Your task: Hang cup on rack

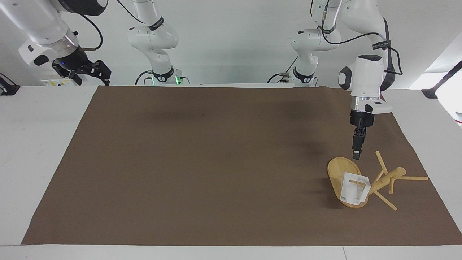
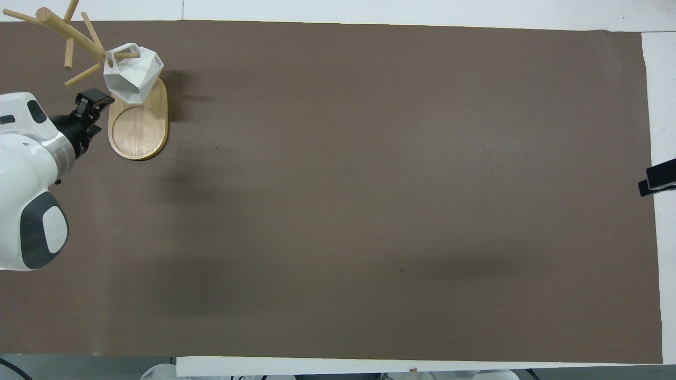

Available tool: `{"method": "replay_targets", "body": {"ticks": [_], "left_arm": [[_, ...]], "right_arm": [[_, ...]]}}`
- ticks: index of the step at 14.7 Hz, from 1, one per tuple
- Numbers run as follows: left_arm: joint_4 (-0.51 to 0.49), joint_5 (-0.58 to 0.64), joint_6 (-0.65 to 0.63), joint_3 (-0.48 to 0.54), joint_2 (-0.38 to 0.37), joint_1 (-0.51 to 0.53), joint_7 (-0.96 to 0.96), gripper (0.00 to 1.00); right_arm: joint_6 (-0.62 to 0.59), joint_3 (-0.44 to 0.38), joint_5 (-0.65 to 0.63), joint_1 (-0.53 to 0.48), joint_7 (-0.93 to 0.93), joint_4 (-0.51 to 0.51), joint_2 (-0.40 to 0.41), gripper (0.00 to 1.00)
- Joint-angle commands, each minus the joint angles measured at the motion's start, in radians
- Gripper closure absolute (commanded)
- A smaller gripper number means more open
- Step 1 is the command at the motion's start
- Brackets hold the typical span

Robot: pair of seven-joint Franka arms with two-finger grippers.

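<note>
Facing view: we are seeing the small white faceted plastic cup [image 1: 354, 188] hanging by its blocky pierced handle on one thin peg of the light bamboo mug rack [image 1: 379, 180], which is standing on its oval base at the left arm's end of the brown mat [image 1: 216, 162] covering the white bench [image 1: 36, 144]. The cup is sitting over the part of the oval base farther from the robots, just beside the thick round post, with further pegs fanning out from the post's top.

We are watching the left claw [image 1: 356, 156] hanging in the air over the edge of the base nearer to the robots, pointing down at a slant, clear of both cup and rack and holding nothing. Its fingers are appearing as one narrow black stack, and we cannot tell whether they are parted or together.

The right claw [image 1: 94, 72] is waiting high by the mat's edge at the right arm's end, off the mat, its dark fingers spreading apart with nothing between them.

From the overhead view we are seeing the cup [image 2: 132, 71] threaded on its peg above the base of the rack [image 2: 138, 126], the left claw [image 2: 94, 100] just beside that base and apart from the cup, and only the tip of the right claw [image 2: 657, 180] showing at the mat's edge.
</note>
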Motion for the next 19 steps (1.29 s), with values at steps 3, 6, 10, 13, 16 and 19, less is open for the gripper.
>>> {"method": "replay_targets", "body": {"ticks": [3, 6, 10, 13, 16, 19], "left_arm": [[0.02, 0.01, -0.284, -0.001, -0.115, -0.032, 0.103, 0.03], [0.143, 0.008, -0.526, 0.0, -0.102, -0.043, 0.271, 0.0], [0.462, -0.029, -0.925, 0.0, 0.009, -0.043, 0.539, 0.0], [0.64, -0.044, -1.149, 0.0, 0.079, -0.041, 0.727, 0.0], [0.773, -0.062, -1.304, 0.0, 0.131, -0.035, 0.888, 0.0], [0.792, -0.165, -1.344, 0.011, 0.136, -0.014, 1.079, 0.0]], "right_arm": [[0.01, 0.004, -0.004, -0.004, -0.003, -0.022, -0.018, 0.0], [0.01, 0.004, -0.004, -0.003, -0.003, -0.022, -0.018, 0.0], [0.01, 0.004, -0.004, -0.003, -0.003, -0.022, -0.018, 0.0], [0.01, 0.004, -0.004, -0.003, -0.003, -0.022, -0.018, 0.0], [0.01, 0.004, -0.004, -0.003, -0.003, -0.022, -0.018, 0.0], [0.01, 0.004, -0.004, -0.003, -0.003, -0.022, -0.018, 0.0]]}}
